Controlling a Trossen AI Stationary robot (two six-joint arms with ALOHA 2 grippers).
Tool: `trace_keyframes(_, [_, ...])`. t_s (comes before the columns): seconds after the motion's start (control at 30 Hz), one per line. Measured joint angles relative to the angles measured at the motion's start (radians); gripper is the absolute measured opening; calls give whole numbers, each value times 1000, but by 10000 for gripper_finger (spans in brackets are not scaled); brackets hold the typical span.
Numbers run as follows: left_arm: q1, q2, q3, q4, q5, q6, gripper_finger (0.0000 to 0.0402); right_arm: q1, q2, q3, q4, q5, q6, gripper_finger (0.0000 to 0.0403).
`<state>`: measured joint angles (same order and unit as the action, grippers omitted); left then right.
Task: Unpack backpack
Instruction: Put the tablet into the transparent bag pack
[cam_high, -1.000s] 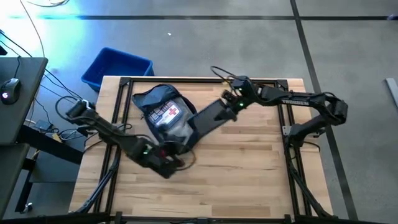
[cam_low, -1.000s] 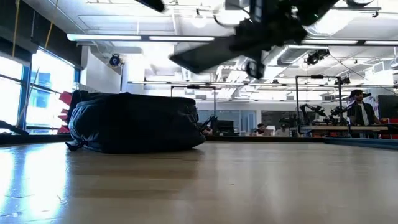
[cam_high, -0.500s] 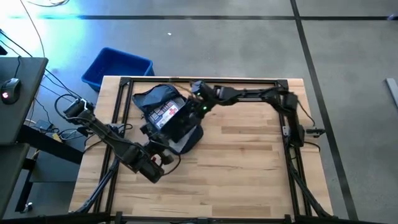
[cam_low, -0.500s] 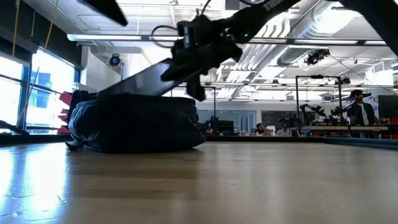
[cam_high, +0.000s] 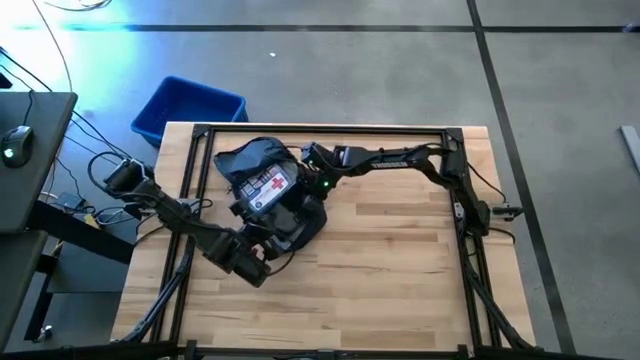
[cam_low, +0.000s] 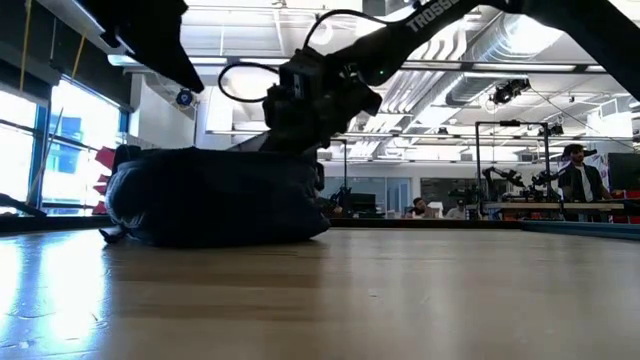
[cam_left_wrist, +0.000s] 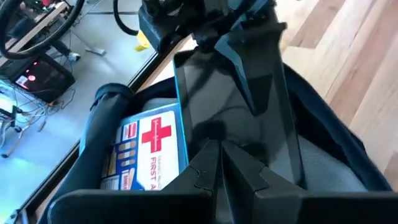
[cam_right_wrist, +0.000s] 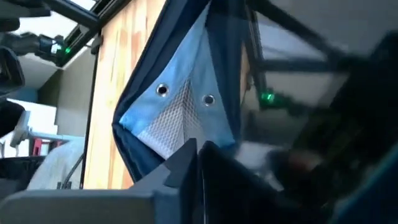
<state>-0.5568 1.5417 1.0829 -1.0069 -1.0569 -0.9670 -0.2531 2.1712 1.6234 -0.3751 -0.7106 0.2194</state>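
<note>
Navy backpack (cam_high: 275, 190) lies on the wooden surface (cam_high: 400, 260) near its far left part, mouth agape, first-aid kit (cam_high: 264, 186) with red cross showing inside beside a dark flat slab (cam_left_wrist: 236, 118). Left tool (cam_high: 262, 243) clenched at the bag's near edge. Right tool (cam_high: 310, 165) at the bag's far-right rim; cannot tell its finger state. Blue bin (cam_high: 188, 108) on the floor beyond.

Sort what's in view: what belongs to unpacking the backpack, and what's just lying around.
Part of the job:
backpack
first-aid kit
dark flat tablet
left hand
right hand

Just around:
blue bin
mouse
table
</note>
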Motion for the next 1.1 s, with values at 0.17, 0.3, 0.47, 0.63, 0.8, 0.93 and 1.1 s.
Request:
trace_keyframes(0.17, [27,0,-24,101,30,82,0,-1,-1,0,47,5,4,159])
trace_keyframes(0.3, [34,0,-24,127,32,107,0,10,-2,0,104,59,-23,200])
trace_keyframes(0.47, [34,0,-24,128,42,107,0,39,-2,0,177,200,-81,230])
trace_keyframes(0.63, [34,0,-24,141,53,107,0,46,-13,-2,168,229,-115,236])
trace_keyframes(0.8, [45,0,-24,142,53,107,0,45,-22,-2,91,133,-207,236])
trace_keyframes(0.93, [62,0,-24,141,69,107,0,47,-73,-3,82,218,-264,236])
trace_keyframes(1.1, [94,0,-24,141,93,147,0,41,-129,-2,21,350,-345,236])
